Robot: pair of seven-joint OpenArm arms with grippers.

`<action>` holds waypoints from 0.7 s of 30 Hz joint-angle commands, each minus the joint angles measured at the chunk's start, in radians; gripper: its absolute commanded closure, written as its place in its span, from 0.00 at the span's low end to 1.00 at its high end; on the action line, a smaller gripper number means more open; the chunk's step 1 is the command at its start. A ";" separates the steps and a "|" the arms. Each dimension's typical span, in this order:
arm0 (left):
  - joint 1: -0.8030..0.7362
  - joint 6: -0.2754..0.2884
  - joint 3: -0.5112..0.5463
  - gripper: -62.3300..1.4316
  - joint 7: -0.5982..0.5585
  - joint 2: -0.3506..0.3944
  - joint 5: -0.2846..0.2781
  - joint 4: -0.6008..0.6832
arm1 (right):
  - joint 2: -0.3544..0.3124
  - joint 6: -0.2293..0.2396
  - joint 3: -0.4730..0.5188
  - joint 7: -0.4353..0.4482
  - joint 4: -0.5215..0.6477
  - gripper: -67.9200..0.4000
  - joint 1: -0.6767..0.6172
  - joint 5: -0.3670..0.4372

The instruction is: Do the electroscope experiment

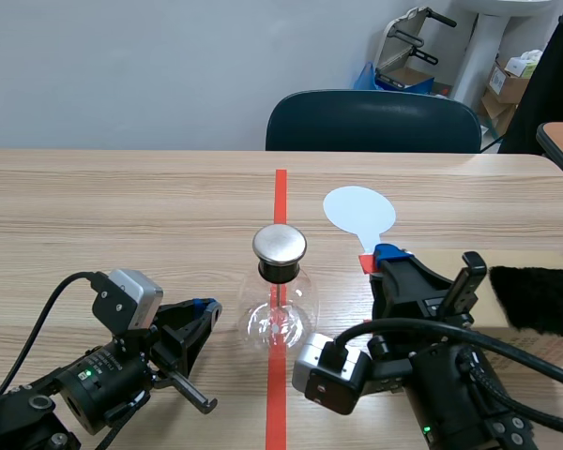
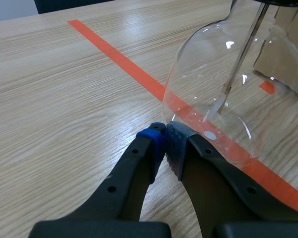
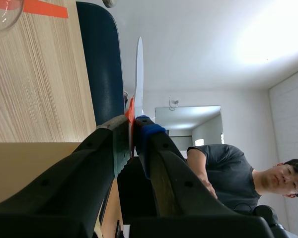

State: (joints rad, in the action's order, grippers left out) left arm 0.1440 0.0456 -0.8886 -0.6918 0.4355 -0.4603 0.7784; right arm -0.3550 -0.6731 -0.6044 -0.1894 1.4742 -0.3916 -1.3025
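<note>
A round glass electroscope flask (image 1: 279, 319) with a metal cap (image 1: 280, 244) stands on the orange-red tape line. Beside its base lies my left gripper (image 1: 206, 306), shut on nothing; in the left wrist view its tips (image 2: 165, 136) rest right at the flask's glass wall (image 2: 203, 84), and a thin rod (image 2: 238, 59) hangs inside. To the right of the flask my right gripper (image 1: 391, 254) is shut on the red handle of a pale blue round paddle (image 1: 357, 210). The right wrist view shows that paddle (image 3: 138, 74) edge-on, rising from between the fingers (image 3: 132, 121).
A black furry cloth (image 1: 540, 298) lies on a beige cardboard box at the right edge. A dark blue chair (image 1: 373, 122) stands behind the table's far side. A person (image 3: 228, 168) shows in the right wrist view beyond the table.
</note>
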 commanded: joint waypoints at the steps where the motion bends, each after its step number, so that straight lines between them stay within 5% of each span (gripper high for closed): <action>1: 0.000 0.001 0.003 0.93 -0.013 -0.002 0.001 0.013 | -0.002 -0.015 0.009 -0.006 0.008 0.97 0.009 -0.008; 21: 0.006 0.016 0.003 0.93 -0.014 -0.003 0.013 0.013 | -0.002 -0.022 0.010 0.108 0.008 0.97 0.009 -0.008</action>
State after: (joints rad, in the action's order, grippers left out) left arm 0.1444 0.0551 -0.8886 -0.6918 0.4355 -0.4454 0.7784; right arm -0.3550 -0.6804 -0.6037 -0.0856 1.4742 -0.3916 -1.3025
